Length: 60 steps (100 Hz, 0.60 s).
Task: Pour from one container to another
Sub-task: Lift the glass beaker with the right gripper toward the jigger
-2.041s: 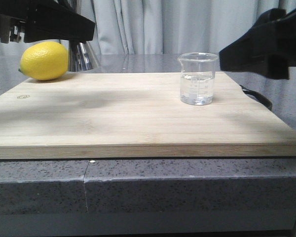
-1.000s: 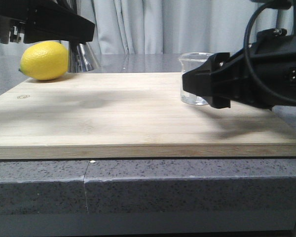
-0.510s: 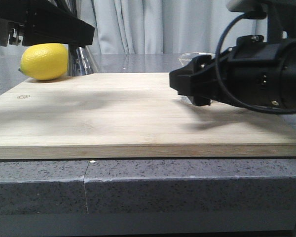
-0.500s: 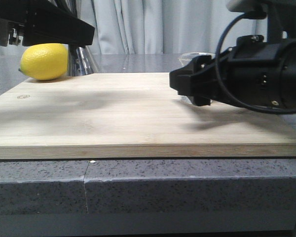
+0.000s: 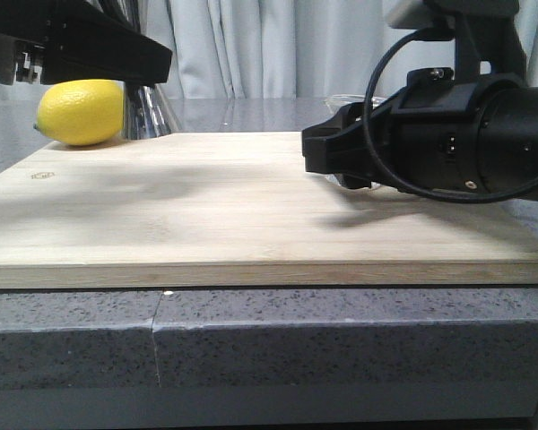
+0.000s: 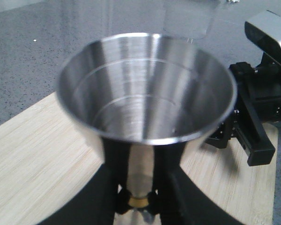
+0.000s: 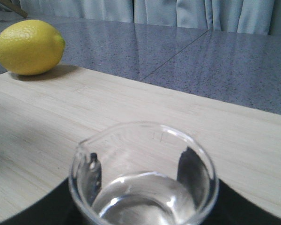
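Note:
The glass beaker [image 7: 143, 187], part full of clear liquid, stands on the wooden board [image 5: 206, 206]. My right gripper [image 7: 143, 176] is closed, with one black finger on each side of the beaker, against the glass. In the front view the right gripper [image 5: 321, 154] hides most of the beaker [image 5: 348, 99]. My left gripper [image 6: 139, 199] is shut on the steel jigger [image 6: 145, 89] at its gold-banded waist and holds it upright, its upper cup empty. In the front view the left gripper [image 5: 148, 64] is high at the back left, and only a sliver of the jigger [image 5: 146, 109] shows.
A yellow lemon [image 5: 81, 111] lies at the board's far left corner, just to the left of the jigger, and also shows in the right wrist view as the lemon [image 7: 29, 47]. Grey stone counter [image 5: 251, 331] runs under and behind the board. Curtains hang at the back.
My right gripper came in from the right, dropped to beaker height and slid its fingers round the beaker, now hiding it. The left arm and jigger shifted only slightly.

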Motion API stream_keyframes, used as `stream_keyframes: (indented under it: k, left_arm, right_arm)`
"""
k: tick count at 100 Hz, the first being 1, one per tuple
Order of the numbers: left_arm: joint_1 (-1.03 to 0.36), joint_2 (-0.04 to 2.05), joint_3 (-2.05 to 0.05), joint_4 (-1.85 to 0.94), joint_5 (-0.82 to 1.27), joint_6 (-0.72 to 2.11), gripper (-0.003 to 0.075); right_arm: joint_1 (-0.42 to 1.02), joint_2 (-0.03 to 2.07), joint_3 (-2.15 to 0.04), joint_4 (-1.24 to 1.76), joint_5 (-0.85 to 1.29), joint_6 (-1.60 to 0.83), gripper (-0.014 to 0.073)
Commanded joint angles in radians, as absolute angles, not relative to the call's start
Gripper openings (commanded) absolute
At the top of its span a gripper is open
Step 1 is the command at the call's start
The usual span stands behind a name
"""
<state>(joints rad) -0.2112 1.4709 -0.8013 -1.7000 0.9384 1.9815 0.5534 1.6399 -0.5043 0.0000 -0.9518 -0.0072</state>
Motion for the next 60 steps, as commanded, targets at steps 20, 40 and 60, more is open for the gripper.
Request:
stream_keyframes:
  k: [20,40,60]
  left_arm:
    - [-0.219,1.434,-0.832,-1.762,0.991,1.974,-0.0020]
    - [-0.219,1.434,-0.832,-1.762,1.009,1.974,-0.0020]
    - [-0.219,1.434,-0.832,-1.760,1.010,1.964,-0.0020]
  right_arm:
    - [0.550,1.615,-0.528,-0.008,-1.068,-0.016,0.0255]
    - [0.550,1.558,-0.542,-0.026,-1.065,-0.016,0.0255]
    - [0.550,1.463,-0.632,-0.120,-0.867,-0.016,0.0255]
